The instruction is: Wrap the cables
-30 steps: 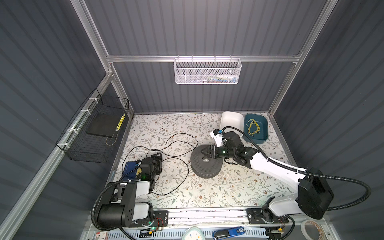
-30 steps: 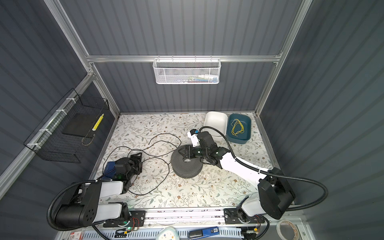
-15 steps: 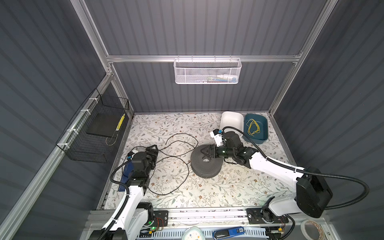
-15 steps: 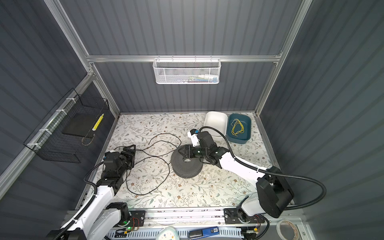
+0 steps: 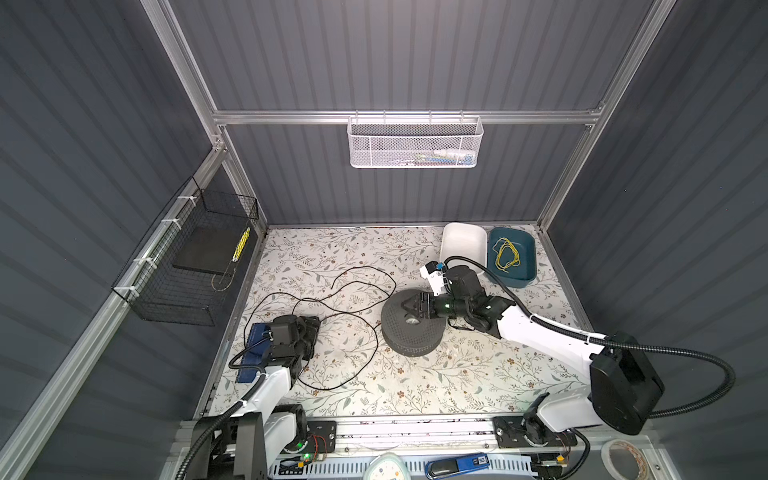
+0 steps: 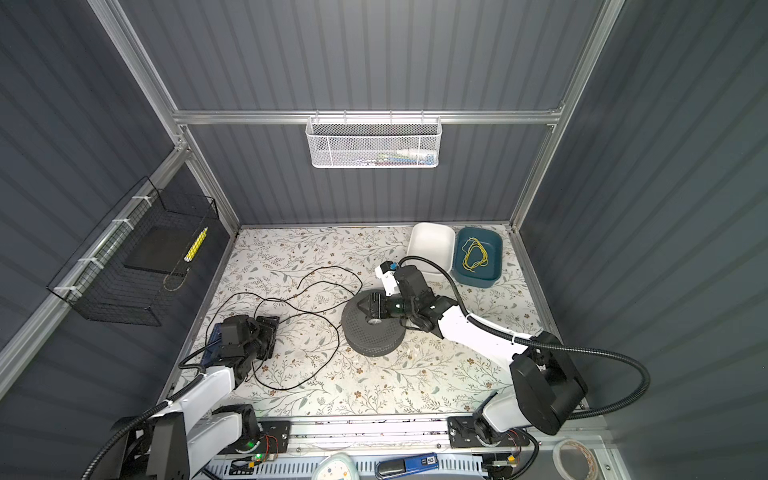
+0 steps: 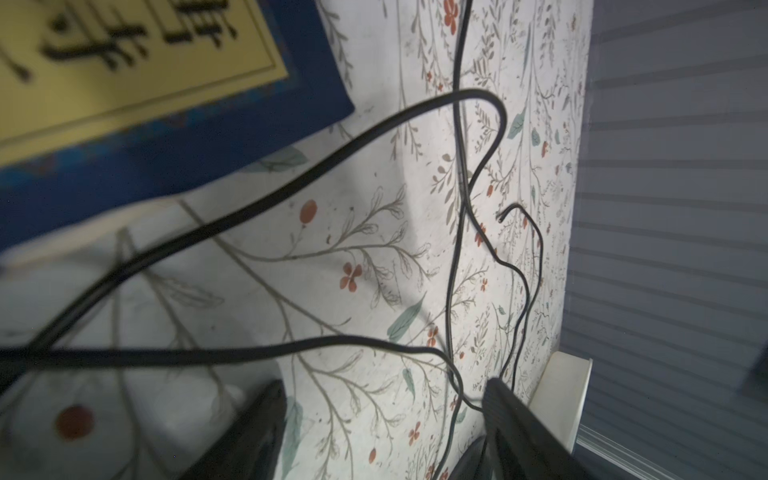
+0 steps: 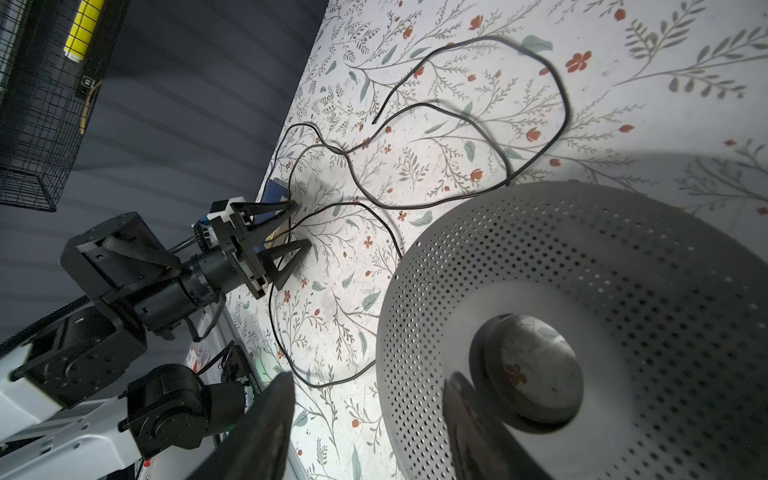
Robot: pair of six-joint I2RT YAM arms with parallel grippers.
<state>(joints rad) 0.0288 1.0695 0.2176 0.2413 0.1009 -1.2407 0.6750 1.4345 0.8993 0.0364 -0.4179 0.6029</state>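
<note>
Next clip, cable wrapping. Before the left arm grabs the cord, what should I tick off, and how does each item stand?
1. Left gripper open: ok.
2. Cable strand between its fingers: ok, not yet pinched.
3. Right gripper steadying the spool: cannot tell; jaws apart, astride its rim.
4. Cable anchored on the spool: cannot tell; one stretch runs under its top flange.
5. Cable free of tangles: not ok; loose loops cross on the table.
</note>
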